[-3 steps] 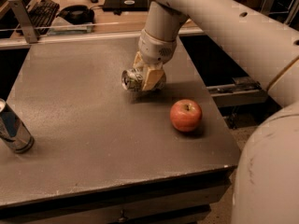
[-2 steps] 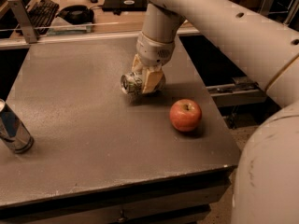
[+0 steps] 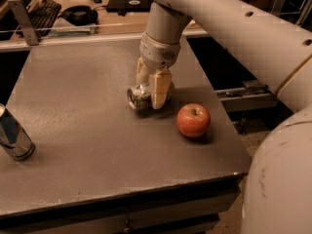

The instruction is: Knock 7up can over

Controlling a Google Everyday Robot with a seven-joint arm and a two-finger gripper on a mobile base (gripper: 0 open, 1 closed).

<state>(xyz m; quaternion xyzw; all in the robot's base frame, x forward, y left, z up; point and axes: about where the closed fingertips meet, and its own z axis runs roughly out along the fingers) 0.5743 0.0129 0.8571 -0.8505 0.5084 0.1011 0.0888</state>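
Gripper (image 3: pixel 149 94) is low over the middle of the table (image 3: pixel 97 150), toward the far side, hanging down from the big pale arm (image 3: pixel 234 28) that comes in from the upper right. 7up can (image 3: pixel 138 98) lies tipped on its side on the tabletop right at the gripper, round end facing the camera's left-front, body dim with greenish marks. Fingers (image 3: pixel 160 89) sit on either side of the can and are opening wide around it, the near finger covering the can's right part. Red apple (image 3: pixel 193 120) stands on the table just right of and nearer than the can, not touching it. Blue-and-silver can (image 3: pixel 13 136) stands upright at the left edge, well apart from the rest. Keyboard (image 3: pixel 43 9) sits on a desk beyond the table, upper left.
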